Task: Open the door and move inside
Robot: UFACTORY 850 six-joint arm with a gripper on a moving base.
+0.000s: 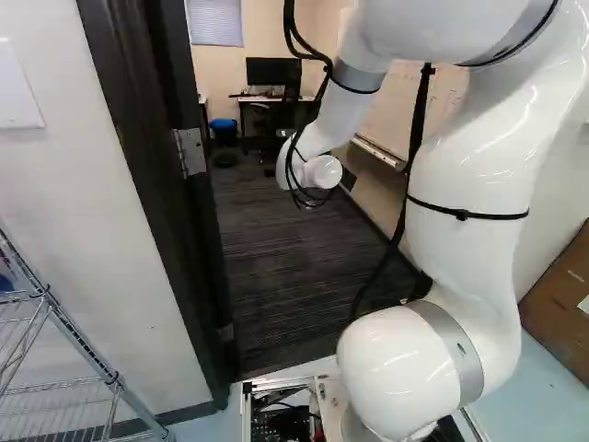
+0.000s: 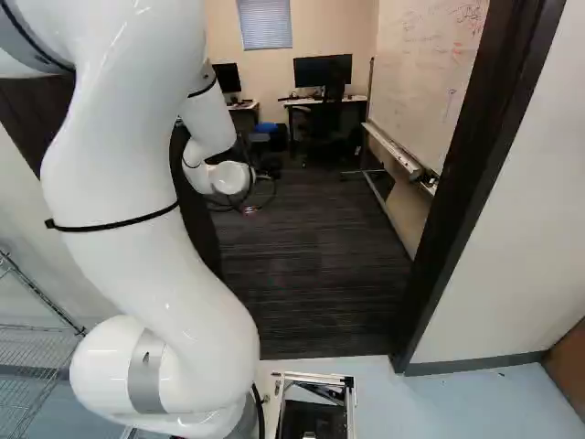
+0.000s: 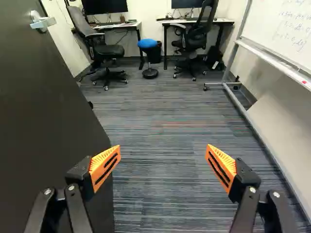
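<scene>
Reaching through the doorway (image 2: pixel 466 183), the arm (image 2: pixel 137 183) carries the claw (image 3: pixel 164 167) with its two fingers spread wide apart. The dark door (image 3: pixel 39 111) stands open at the claw's nine o'clock, close beside one finger, its handle (image 3: pixel 43 22) farther ahead toward ten or eleven. Striped carpet (image 3: pixel 165 126) runs ahead at twelve, up to a blue-topped stool (image 3: pixel 147 43); a whiteboard (image 3: pixel 279 36) stands at two o'clock.
</scene>
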